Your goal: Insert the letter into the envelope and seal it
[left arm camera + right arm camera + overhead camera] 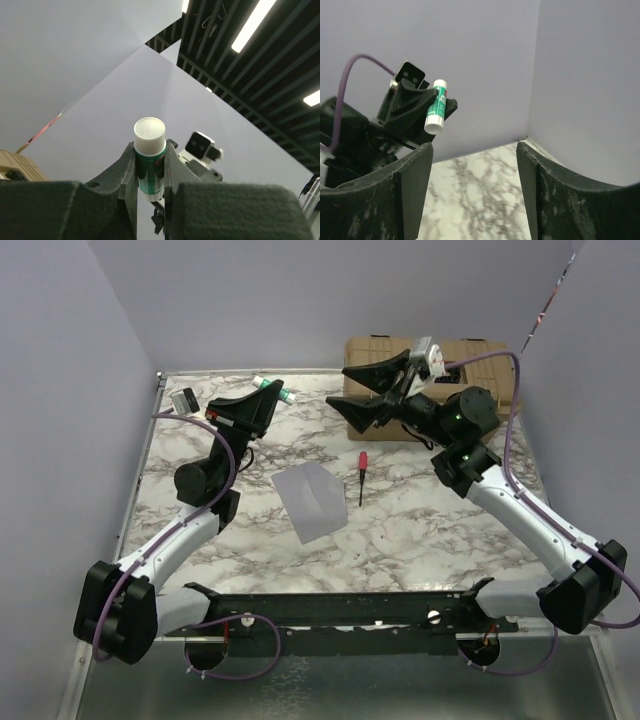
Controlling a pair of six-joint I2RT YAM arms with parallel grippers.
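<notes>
The grey envelope [312,498] lies flat in the middle of the marble table [420,530]. The letter is not in view. My left gripper [268,392] is raised at the back left, shut on a green glue stick with a white cap [288,396]. In the left wrist view the stick [149,155] stands upright between the fingers [117,175]. My right gripper [338,386] hangs open and empty above the back of the table, facing the left one. The right wrist view shows the glue stick [436,106] ahead of the wide-apart fingers [415,170].
A tan hard case [490,365] sits at the back right behind the right arm. A red-handled screwdriver [362,472] lies just right of the envelope. Purple walls close in the back and sides. A black rail [330,610] runs along the near edge.
</notes>
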